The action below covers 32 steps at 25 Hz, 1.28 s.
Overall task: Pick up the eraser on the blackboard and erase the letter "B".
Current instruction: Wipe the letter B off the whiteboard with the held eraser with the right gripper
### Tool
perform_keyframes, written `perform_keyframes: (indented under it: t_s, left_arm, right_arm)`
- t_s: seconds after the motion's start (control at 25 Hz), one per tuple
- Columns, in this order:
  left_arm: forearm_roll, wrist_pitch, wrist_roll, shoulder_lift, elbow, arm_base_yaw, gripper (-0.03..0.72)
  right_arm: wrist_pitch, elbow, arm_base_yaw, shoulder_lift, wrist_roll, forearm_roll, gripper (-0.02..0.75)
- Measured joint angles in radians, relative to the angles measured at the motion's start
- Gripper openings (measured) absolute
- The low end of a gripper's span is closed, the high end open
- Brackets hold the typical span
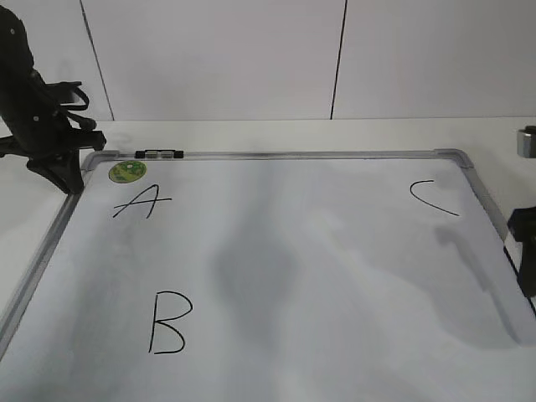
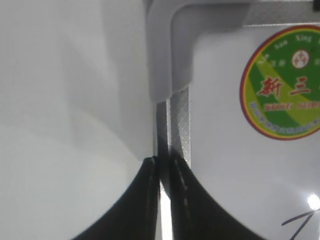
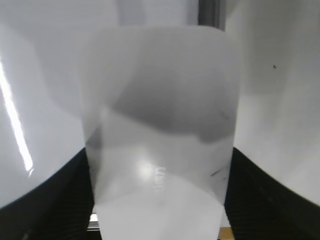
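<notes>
The blackboard (image 1: 293, 155) is a white board in a silver frame lying flat on the table. The letter "B" (image 1: 167, 322) is drawn in black at its lower left. The eraser (image 3: 160, 130), a flat white rounded block with tiny grey lettering, fills the right wrist view between the two black fingers of my right gripper (image 3: 157, 200), which touch its sides. In the exterior view my right gripper (image 1: 523, 260) sits at the board's right edge, far from the "B". My left gripper (image 2: 165, 165) is shut and empty over the board's frame (image 2: 180, 115) near the top left corner (image 1: 63, 172).
A slanted "A" (image 1: 141, 201) and a "C" curve (image 1: 433, 198) are also on the board. A round green sticker (image 1: 127, 171) (image 2: 282, 82) sits by the top left corner. A small black clip (image 1: 159, 154) lies on the top frame. A grey part of my right arm shows at the far right.
</notes>
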Motion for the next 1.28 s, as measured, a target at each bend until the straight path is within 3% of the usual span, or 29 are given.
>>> perform_keyframes:
  t_s: [0.12, 0.36, 0.72, 1.08, 1.28]
  left_arm:
    - [0.0, 0.0, 0.0, 0.0, -0.002, 0.0, 0.032]
    - [0.0, 0.0, 0.0, 0.0, -0.002, 0.0, 0.032]
    - [0.002, 0.008, 0.0, 0.0, -0.002, 0.0, 0.032]
    - [0.004, 0.012, 0.0, 0.0, -0.002, 0.0, 0.032]
    - [0.004, 0.012, 0.0, 0.0, -0.002, 0.0, 0.032]
  right_arm:
    - [0.004, -0.05, 0.053, 0.001, 0.001, -0.01, 0.549]
    - [0.01, -0.154, 0.248, 0.047, 0.051, -0.01, 0.549]
    - [0.014, -0.411, 0.477, 0.295, 0.073, -0.008, 0.549]
    - [0.014, -0.704, 0.604, 0.568, 0.073, -0.029, 0.549]
    - [0.014, -0.764, 0.627, 0.655, 0.069, -0.02, 0.549]
